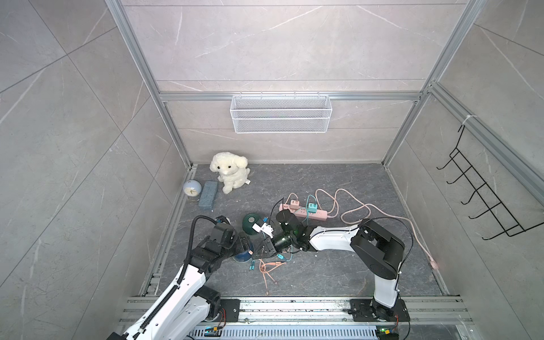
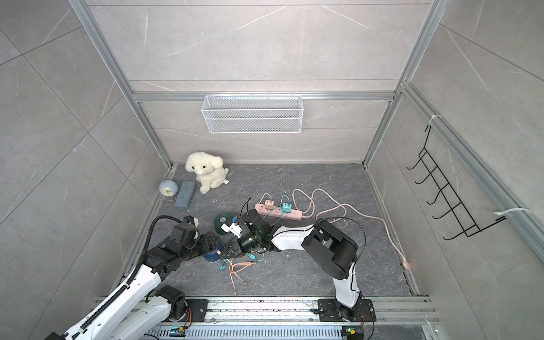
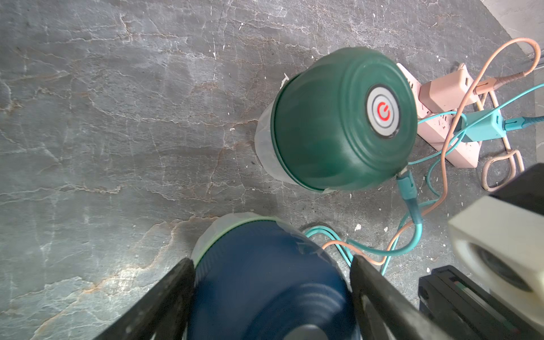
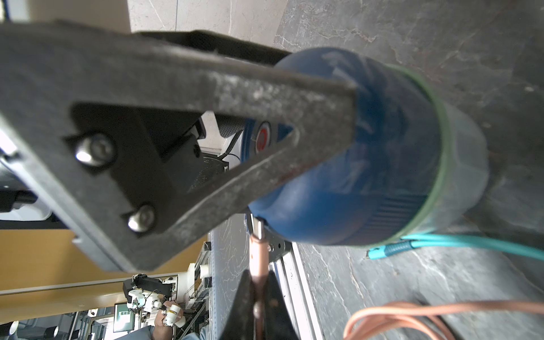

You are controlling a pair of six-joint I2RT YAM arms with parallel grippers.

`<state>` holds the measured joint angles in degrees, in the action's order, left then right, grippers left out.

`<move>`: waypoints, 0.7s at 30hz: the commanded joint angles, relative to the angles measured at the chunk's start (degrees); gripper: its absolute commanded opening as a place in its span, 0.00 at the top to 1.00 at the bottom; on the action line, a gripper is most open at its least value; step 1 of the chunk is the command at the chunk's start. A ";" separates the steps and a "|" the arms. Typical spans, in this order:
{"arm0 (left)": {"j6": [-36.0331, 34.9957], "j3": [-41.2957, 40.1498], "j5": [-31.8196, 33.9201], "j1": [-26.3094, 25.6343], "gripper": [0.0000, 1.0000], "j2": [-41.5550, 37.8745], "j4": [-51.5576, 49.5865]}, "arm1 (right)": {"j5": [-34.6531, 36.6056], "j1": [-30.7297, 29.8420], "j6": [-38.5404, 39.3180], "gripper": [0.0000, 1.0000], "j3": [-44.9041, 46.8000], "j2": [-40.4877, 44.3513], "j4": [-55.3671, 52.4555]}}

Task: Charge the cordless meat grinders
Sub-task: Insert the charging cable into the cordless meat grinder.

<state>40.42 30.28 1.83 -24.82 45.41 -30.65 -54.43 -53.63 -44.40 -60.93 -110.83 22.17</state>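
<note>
**A:** Where was the dark blue dome-shaped plastic grinder?

**B:** Upright on the dark grey stone-look tabletop, front left. It was near the dark green dome-shaped plastic grinder, not touching it. The left pincer stood wide, one finger on each flank of the blue dome, clamped on it. My read: a brace, so plug force wouldn't shove it.

**A:** Other arm?

**B:** The right pincer was pinched together on the copper-pink plug. The plug's metal tip was at the port on the blue dome's side. Couldn't tell if it was fully home. Slack pink cable lay loose beside it, so no pull on the plug.

**A:** Green unit?

**B:** The teal cable was plugged into its side and ran back toward the teal charger block on the pink power strip. A pink charger block sat next to the teal one. Green looked done to me.

**A:** Any text?

**B:** No brand readable. There was a red power symbol on green's round silver button. A red blur showed on blue's hub through the finger frame, unreadable. Strip markings were too small.
</note>
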 commanded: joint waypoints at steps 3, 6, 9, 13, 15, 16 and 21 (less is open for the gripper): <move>0.44 -1.71 -0.43 0.12 0.17 0.81 -3.55 | -0.50 0.15 -0.34 1.00 1.40 0.43 1.76; 0.50 -1.80 -0.51 0.12 0.17 0.77 -3.54 | -0.66 0.19 -0.25 1.00 1.65 0.51 1.95; 0.62 -1.79 -0.42 0.12 0.17 0.84 -3.51 | -0.63 0.19 -0.25 1.00 2.01 0.69 2.33; 0.44 -1.73 -0.59 0.12 0.17 1.07 -3.31 | -0.75 0.14 -0.34 1.00 1.81 0.27 2.48; 0.45 -1.73 -0.59 0.12 0.17 1.13 -3.28 | -0.99 0.17 -0.60 1.00 2.34 0.41 3.54; 0.46 -1.76 -0.59 0.12 0.17 1.16 -3.28 | -1.02 0.19 -0.52 1.00 2.47 0.67 3.75; 0.48 -1.76 -0.64 0.12 0.17 1.19 -3.19 | -1.02 0.18 -0.07 1.00 1.95 0.27 3.04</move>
<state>40.56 30.09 1.80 -24.75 45.54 -30.17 -54.85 -53.63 -44.40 -59.13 -110.83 24.10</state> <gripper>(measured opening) 0.834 0.077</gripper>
